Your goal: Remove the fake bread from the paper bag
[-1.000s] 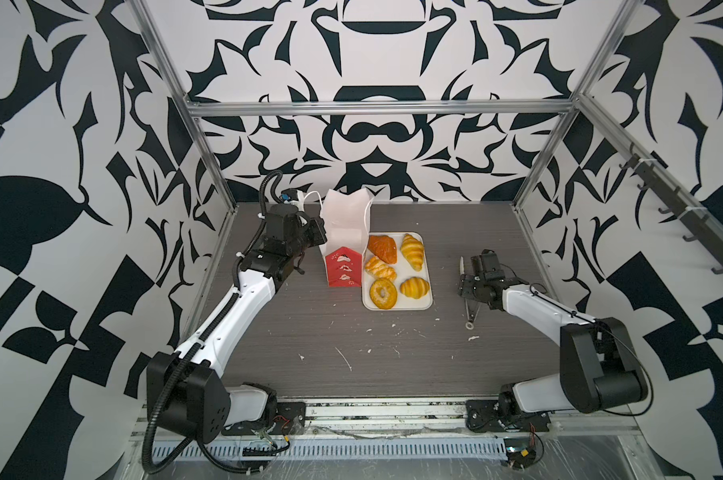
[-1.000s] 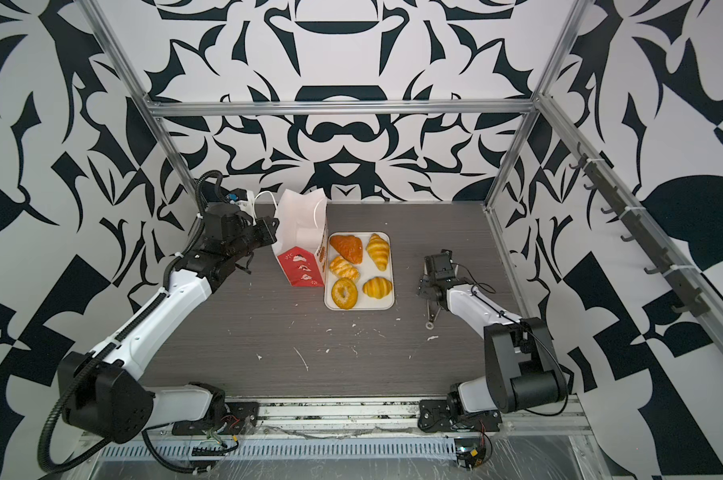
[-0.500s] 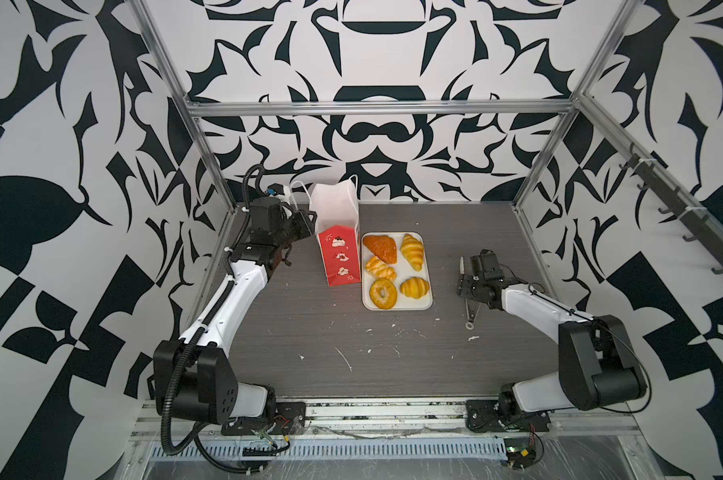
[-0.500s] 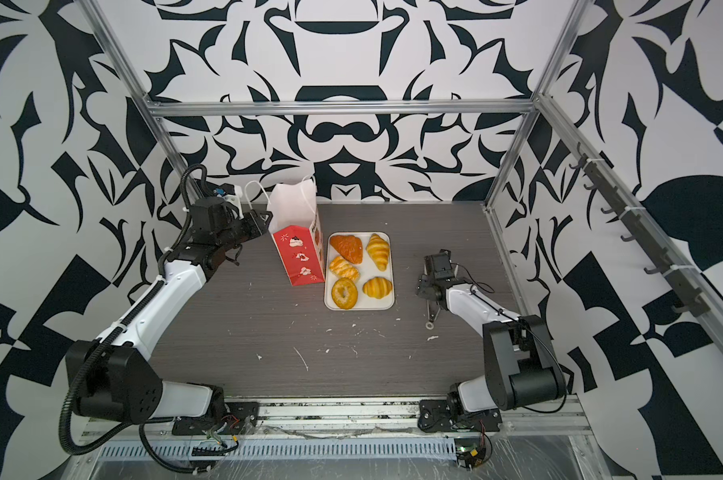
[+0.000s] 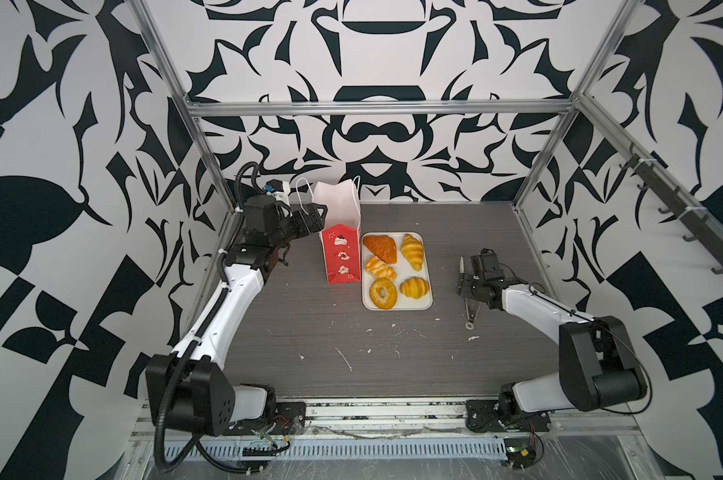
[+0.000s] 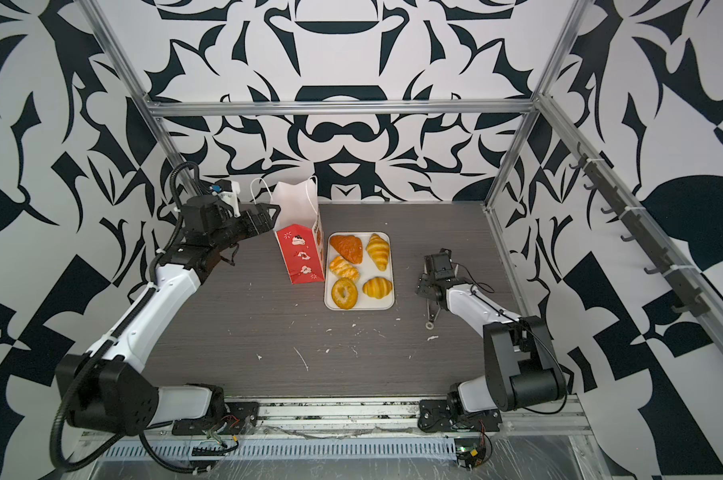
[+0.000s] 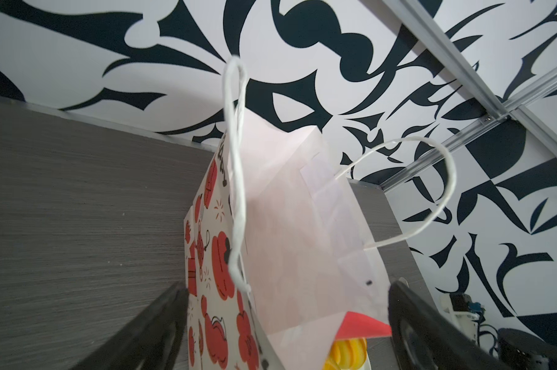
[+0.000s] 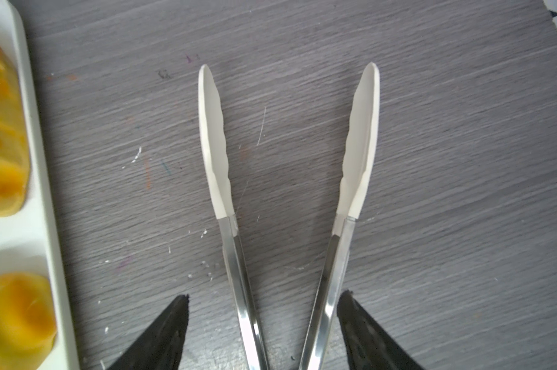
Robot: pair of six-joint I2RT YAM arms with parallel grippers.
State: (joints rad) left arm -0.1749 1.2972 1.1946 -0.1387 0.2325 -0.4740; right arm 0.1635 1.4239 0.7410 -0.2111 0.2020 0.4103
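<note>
The paper bag point(image 5: 343, 257) stands upright toward the counter's point(image 5: 309, 353) back-left corner, its base just beside the left rim of the white tray point(image 5: 397, 308). The fake bread point(image 5: 379, 267) lies on that tray, five pieces. The left gripper point(image 5: 316, 218) sits at the bag's top edge, jaws wide. Near the right edge, the right gripper point(image 5: 464, 286) is part open over tongs point(image 5: 471, 316) lying on the counter. A broad stretch of counter with white flecks runs to the front edge.
</note>
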